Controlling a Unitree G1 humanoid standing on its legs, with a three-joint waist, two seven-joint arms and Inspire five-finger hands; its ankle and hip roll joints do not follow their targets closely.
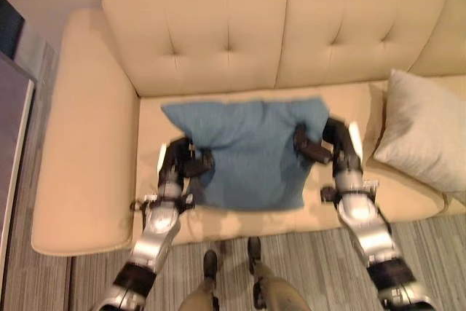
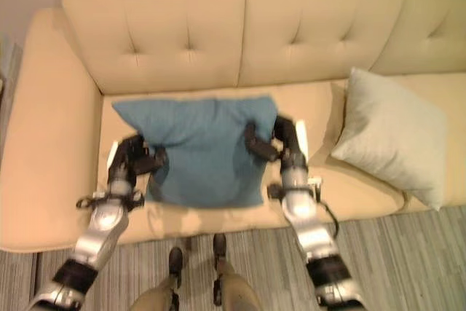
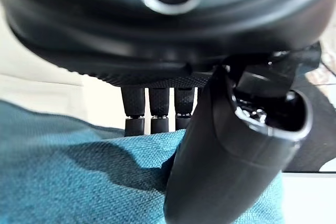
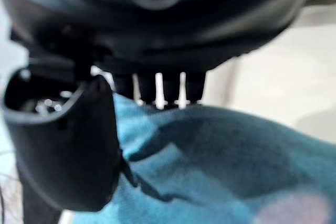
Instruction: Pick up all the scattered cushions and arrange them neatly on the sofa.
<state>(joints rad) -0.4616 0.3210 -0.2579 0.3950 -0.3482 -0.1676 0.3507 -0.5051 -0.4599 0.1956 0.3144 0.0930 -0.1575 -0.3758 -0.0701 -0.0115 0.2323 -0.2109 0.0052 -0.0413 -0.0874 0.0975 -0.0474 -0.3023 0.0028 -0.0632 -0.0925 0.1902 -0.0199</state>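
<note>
Both silver-grey arms reach forward side by side, bent slightly inward at the wrists. The left hand grips the left edge of the blue cushion, its thumb pressed on top and its fingers tucked underneath. The right hand mirrors it on the right edge, thumb over the fabric and fingers curled below.

Bare seat lies outboard of the left hand up to the sofa armrest. Just outboard of the right hand, a beige cushion blocks passage.
</note>
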